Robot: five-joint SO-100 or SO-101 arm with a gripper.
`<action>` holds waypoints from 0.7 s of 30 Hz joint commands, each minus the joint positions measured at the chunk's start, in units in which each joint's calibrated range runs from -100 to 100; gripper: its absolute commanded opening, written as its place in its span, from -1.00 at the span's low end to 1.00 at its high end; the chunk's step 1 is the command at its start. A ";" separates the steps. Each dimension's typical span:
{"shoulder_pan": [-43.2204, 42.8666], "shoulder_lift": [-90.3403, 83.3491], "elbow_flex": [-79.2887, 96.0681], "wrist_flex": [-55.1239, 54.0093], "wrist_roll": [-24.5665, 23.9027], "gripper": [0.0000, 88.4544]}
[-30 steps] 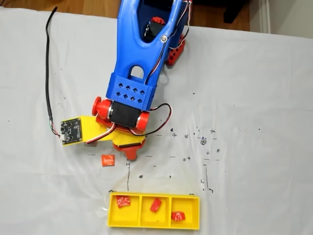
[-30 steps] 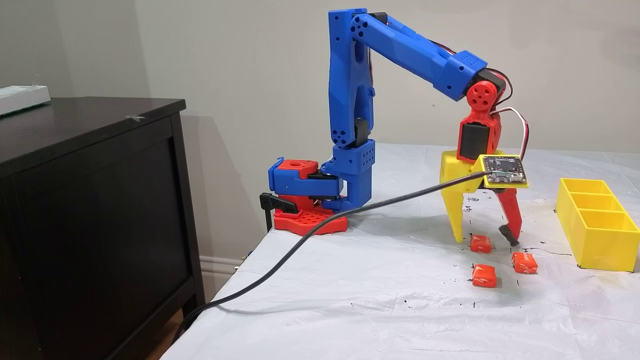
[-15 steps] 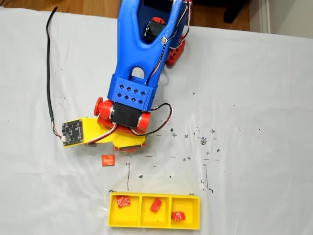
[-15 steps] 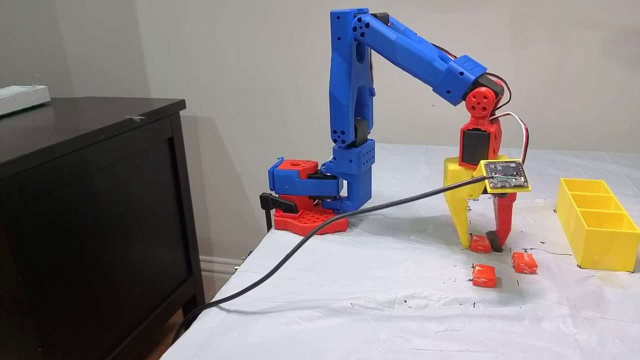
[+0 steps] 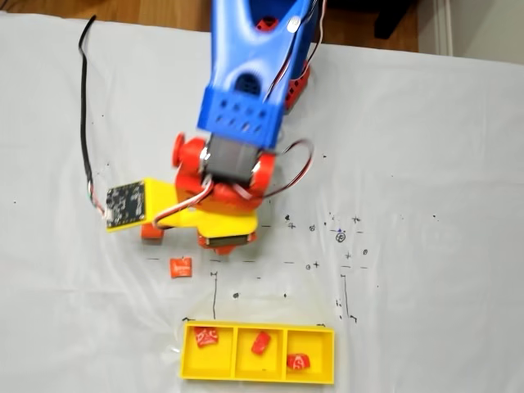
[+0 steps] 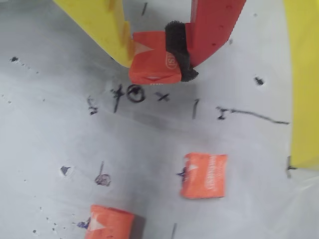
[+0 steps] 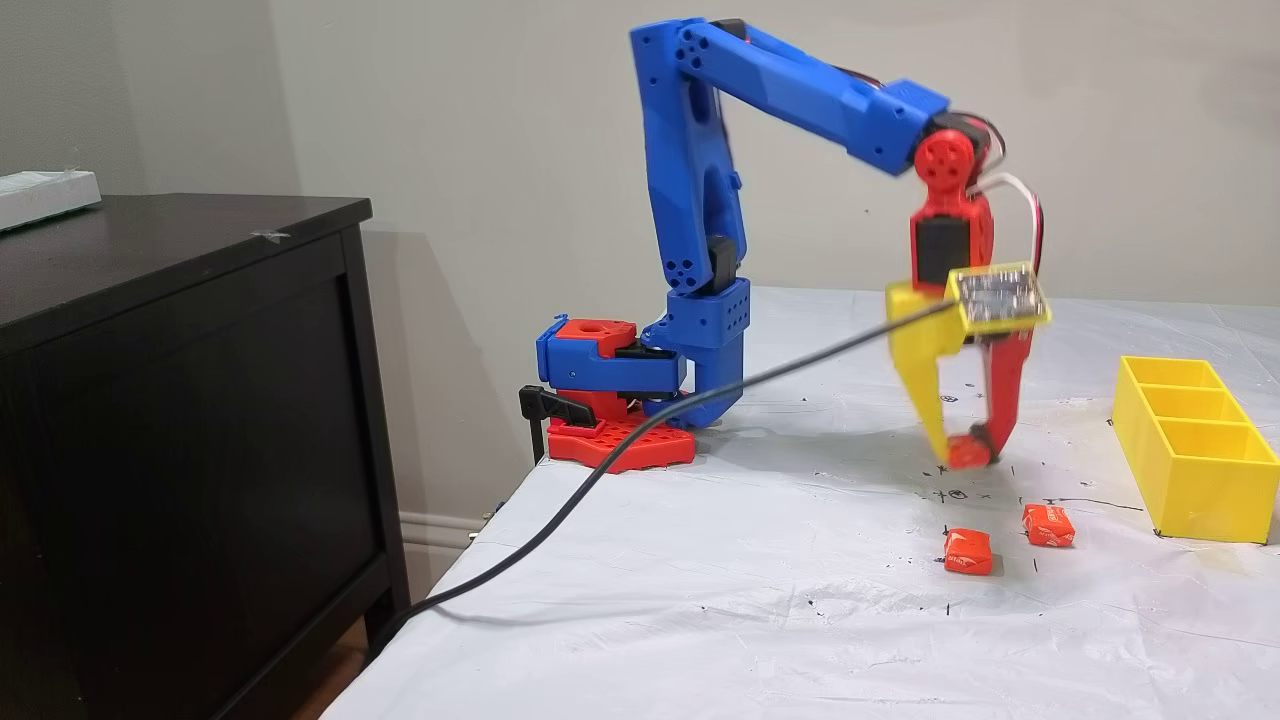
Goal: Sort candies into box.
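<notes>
Partly hidden candy (image 6: 152,62) pinched in tool (image 6: 154,55), arm motion-blurred

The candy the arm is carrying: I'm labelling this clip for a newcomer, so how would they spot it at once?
Find the blue arm over the white table and follow it down to its hand, one finger yellow, one red. The candy is pinched between the tips. Unlike the two candies lying on the table nearby, it hangs clear of the surface.
</notes>
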 commanded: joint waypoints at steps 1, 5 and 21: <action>-3.95 -8.95 -10.74 0.85 -3.76 -1.00; -7.30 -5.64 -17.48 1.84 -6.11 -1.00; -19.98 12.76 -31.22 -6.52 -11.23 -1.00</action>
